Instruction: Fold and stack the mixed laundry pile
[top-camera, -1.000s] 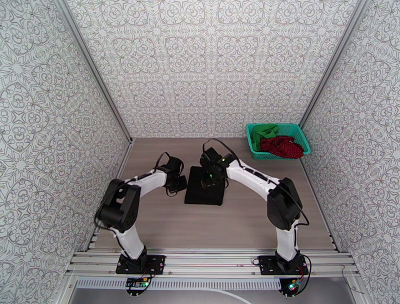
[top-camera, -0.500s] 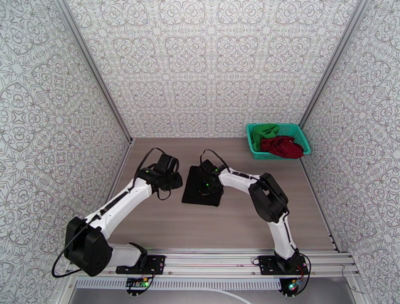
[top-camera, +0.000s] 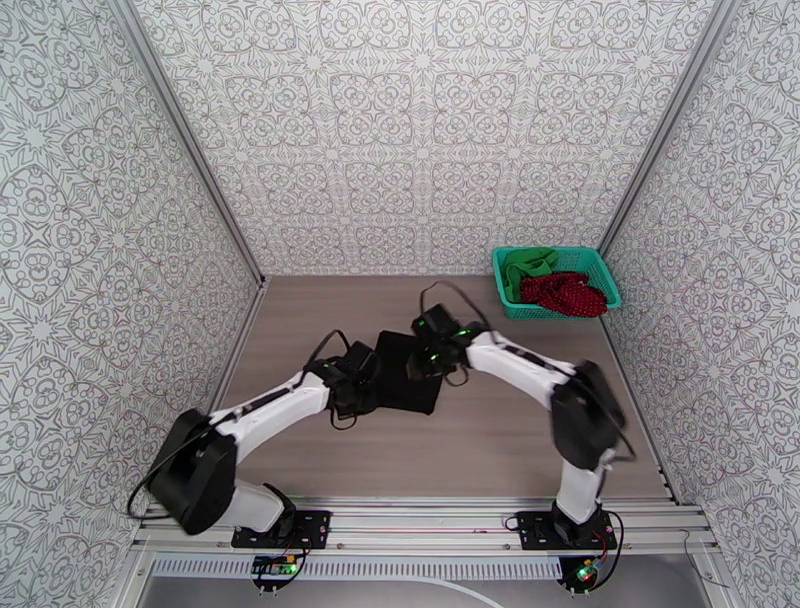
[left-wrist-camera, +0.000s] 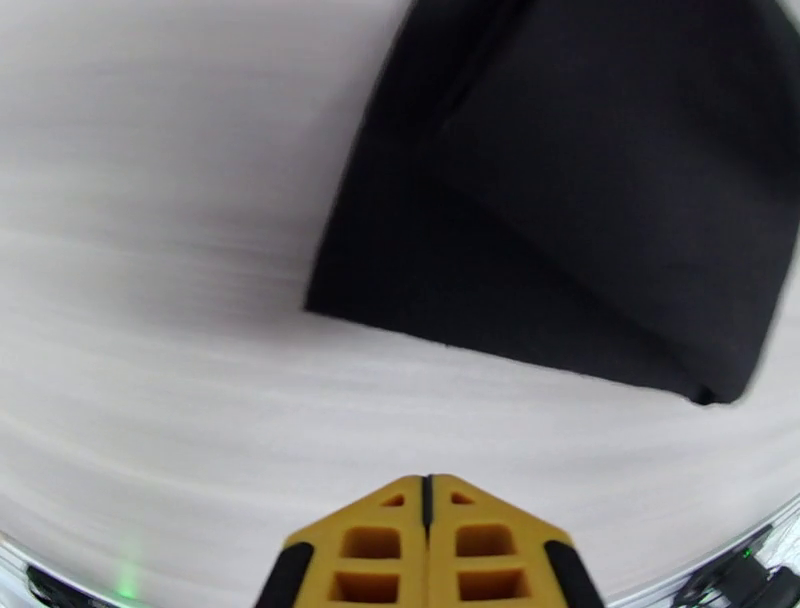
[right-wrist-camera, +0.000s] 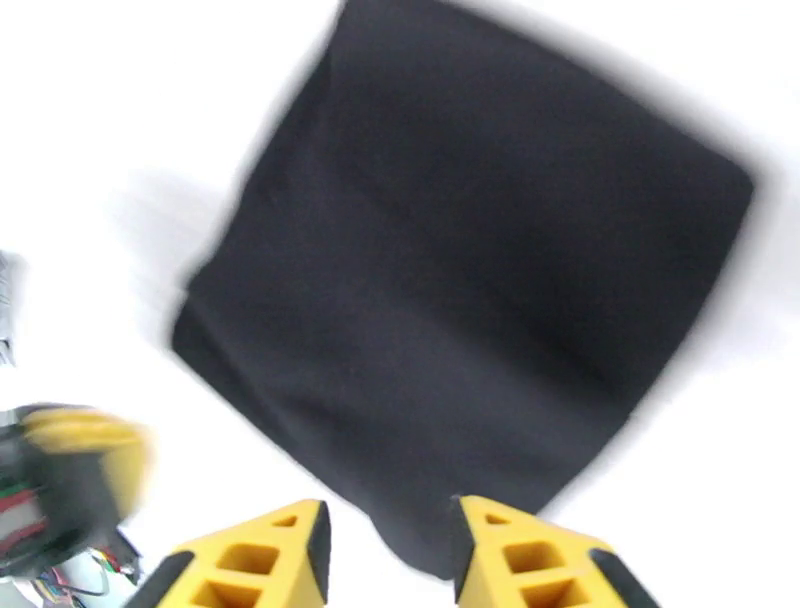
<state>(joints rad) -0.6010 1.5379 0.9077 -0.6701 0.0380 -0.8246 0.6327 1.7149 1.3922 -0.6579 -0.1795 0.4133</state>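
**Near edge:** bare table (top-camera: 470, 450) lies open between the arm bases and the work.

**Middle of the table:** the left gripper (left-wrist-camera: 427, 482), fingers together and empty, has swung in just beside the near-left edge of the black garment (top-camera: 408, 375). The garment lies flat and folded, and has turned slightly askew. The right gripper (right-wrist-camera: 385, 520), pressed shut on the cloth a moment ago, now has its jaws apart above the far-right edge. This fold is probably finished.

**Far right corner:** the basket (top-camera: 560, 313) holds the green garment (top-camera: 525, 263) and the dark red garment (top-camera: 565, 293), neither yet folded. There is free wood on every side of the black square.
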